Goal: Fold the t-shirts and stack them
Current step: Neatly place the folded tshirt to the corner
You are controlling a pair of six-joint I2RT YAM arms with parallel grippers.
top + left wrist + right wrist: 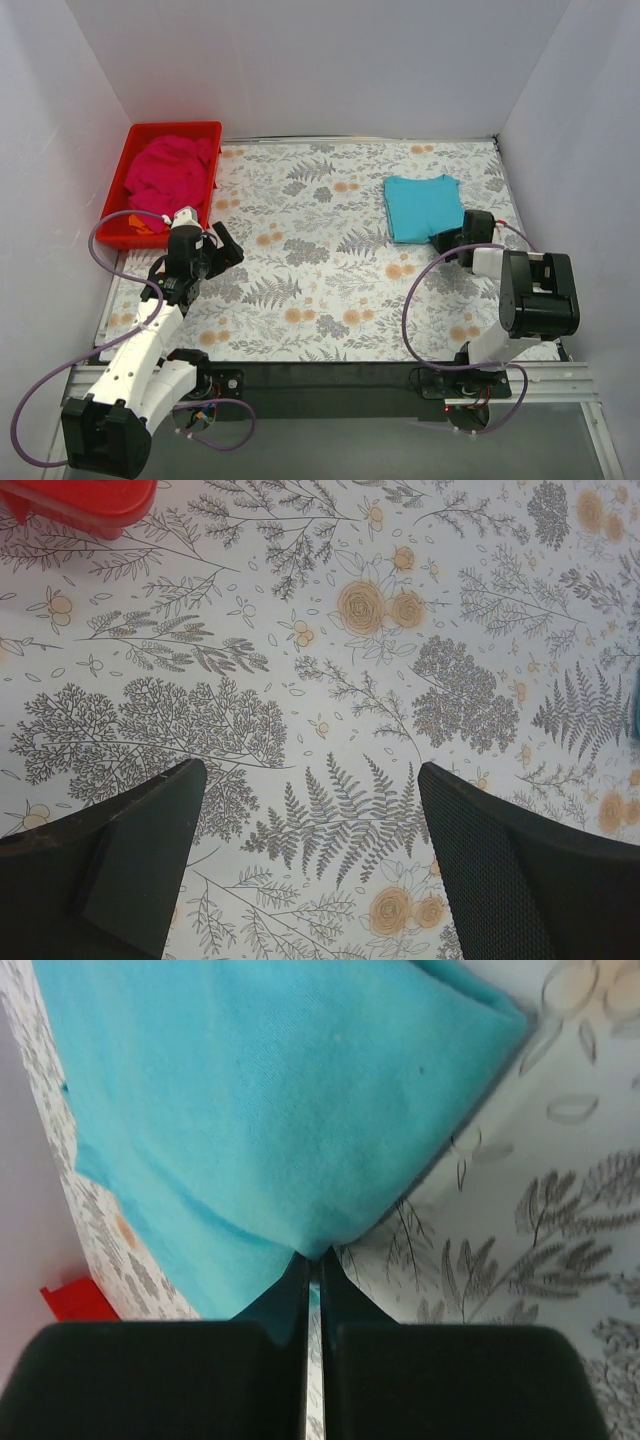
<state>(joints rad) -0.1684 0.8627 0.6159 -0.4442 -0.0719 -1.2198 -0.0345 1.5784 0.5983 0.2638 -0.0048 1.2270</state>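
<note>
Top external view: the magenta-pink t-shirt (pixel 168 172) lies bunched inside the red tray (pixel 213 128) at the far left corner of the floral table cover (pixel 330 280). The turquoise-blue t-shirt (pixel 424 205) lies folded flat on the cover, well apart from the tray, towards the far right. The left gripper (pixel 228 250) hangs just on the near side of the tray, fingers spread, touching neither shirt. The right gripper (pixel 443 243) meets the near edge of the turquoise shirt, across the table from the tray. Left wrist view: the left gripper (pixel 308 770) has its two dark fingers (pixel 140 865) wide apart, with only bare floral cover (pixel 330 680) between them; a corner of the red tray (pixel 90 502) shows at upper left. Right wrist view: the right gripper (pixel 312 1258) has its fingers (pixel 285 1295) pressed together, clamped on the near edge of the turquoise-blue t-shirt (pixel 270 1110), whose cloth spreads away from the tips over the floral cover (pixel 540 1220).
</note>
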